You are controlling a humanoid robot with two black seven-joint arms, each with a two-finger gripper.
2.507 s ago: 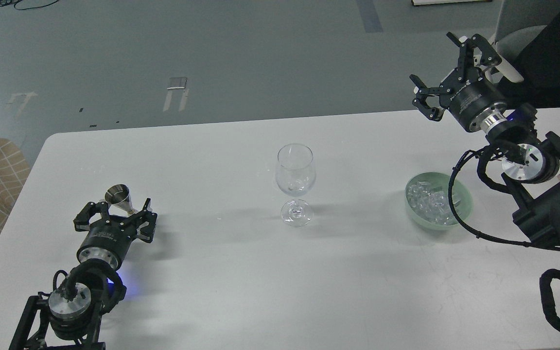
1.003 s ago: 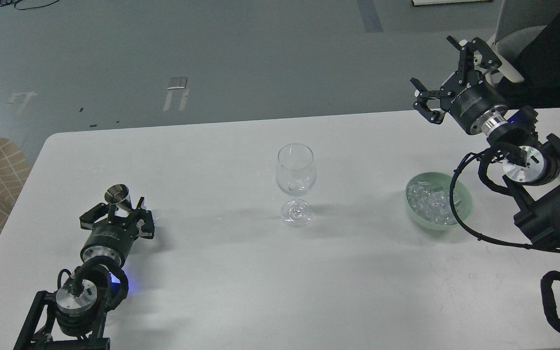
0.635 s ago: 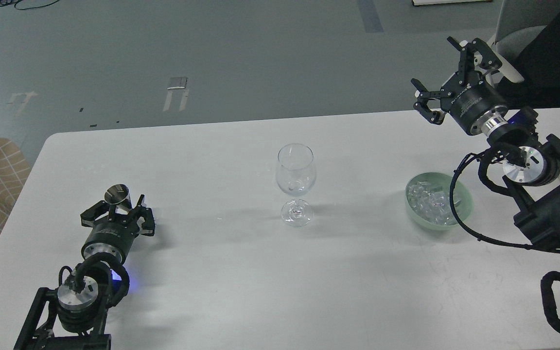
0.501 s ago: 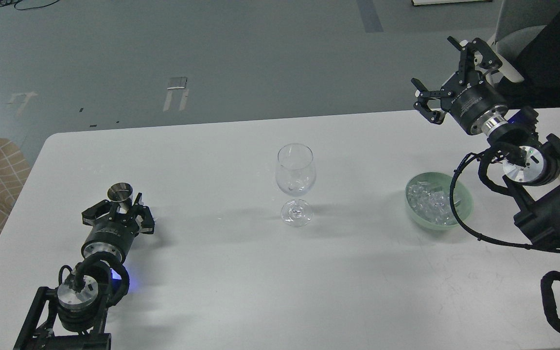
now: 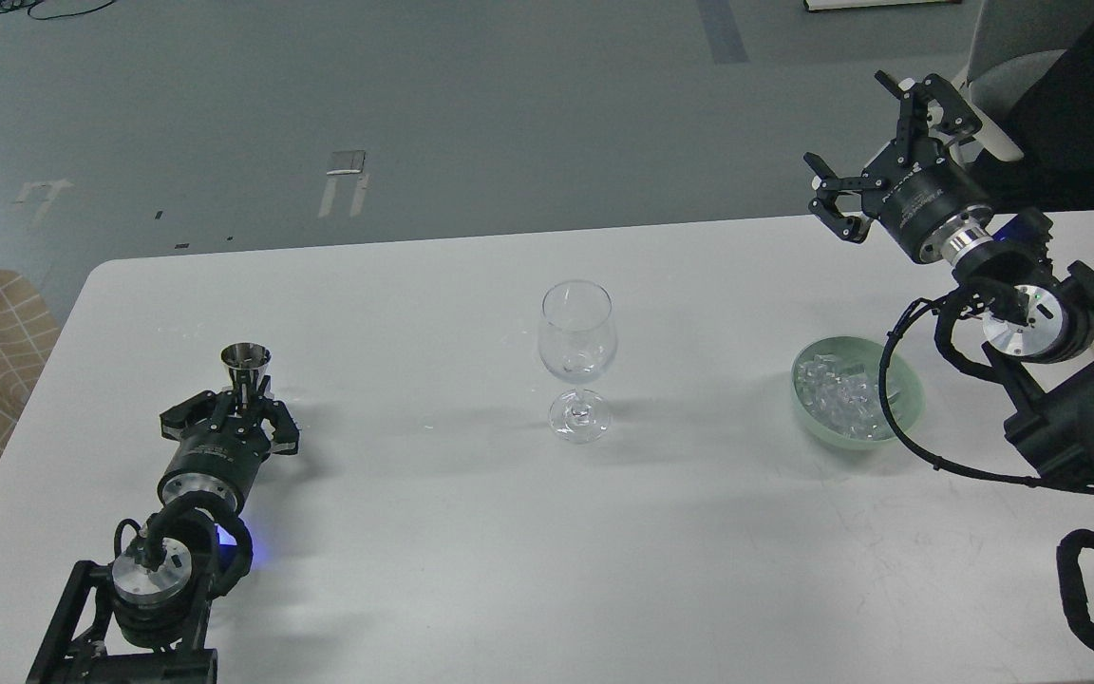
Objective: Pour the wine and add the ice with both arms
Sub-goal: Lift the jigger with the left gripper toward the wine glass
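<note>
Left gripper [image 5: 241,407] I see clamped on a small metal cup [image 5: 245,365], upright above the white table [image 5: 471,532]. Right gripper [image 5: 875,142] hangs spread wide, beyond the green bowl [image 5: 908,410] of ice [image 5: 837,393]. Wine glass [image 5: 577,359] stands mid-table.

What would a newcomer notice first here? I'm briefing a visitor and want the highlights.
The clear stemmed glass standing alone mid-table draws the eye first. At the left, the left gripper is closed around a small metal measuring cup. At the right, a pale green bowl holds the ice, with the right gripper raised and open beyond it.
</note>
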